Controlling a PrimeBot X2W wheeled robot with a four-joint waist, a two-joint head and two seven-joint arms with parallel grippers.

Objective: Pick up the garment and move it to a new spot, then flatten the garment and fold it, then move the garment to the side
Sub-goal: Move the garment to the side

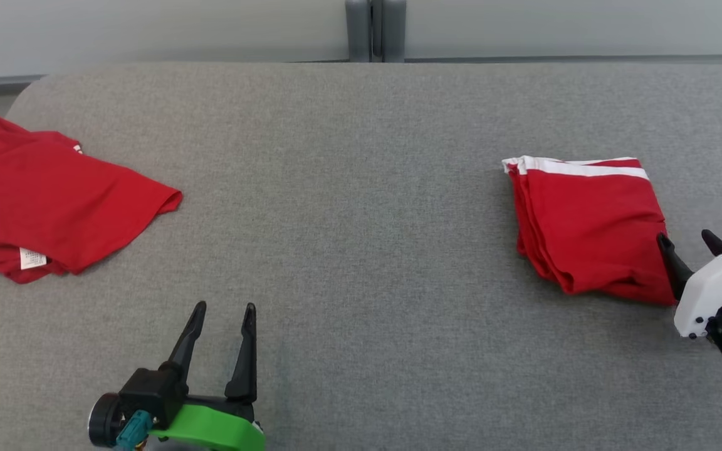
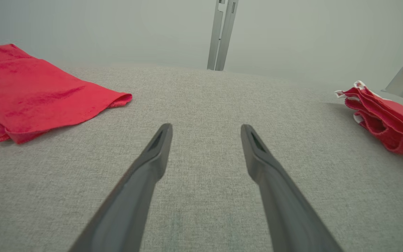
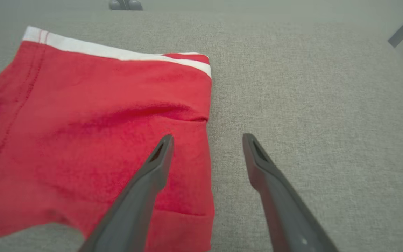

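Red shirt point(image 1: 54, 194) lies loosely rumpled at the far left of the grey bench point(image 1: 361, 188), a white label showing at its near edge. Left gripper point(image 1: 225, 306) hovers over bare bench near the front, jaws wide with nothing between them. Folded red garment point(image 1: 593, 232), white-banded at its far end, lies at the right. Right gripper point(image 1: 683, 235) is at its right edge, jaws wide, one finger above the garment, the other over the bench.

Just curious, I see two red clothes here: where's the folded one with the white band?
In the head view the folded garment lies on the right side of the gray surface, right next to the open right hand.
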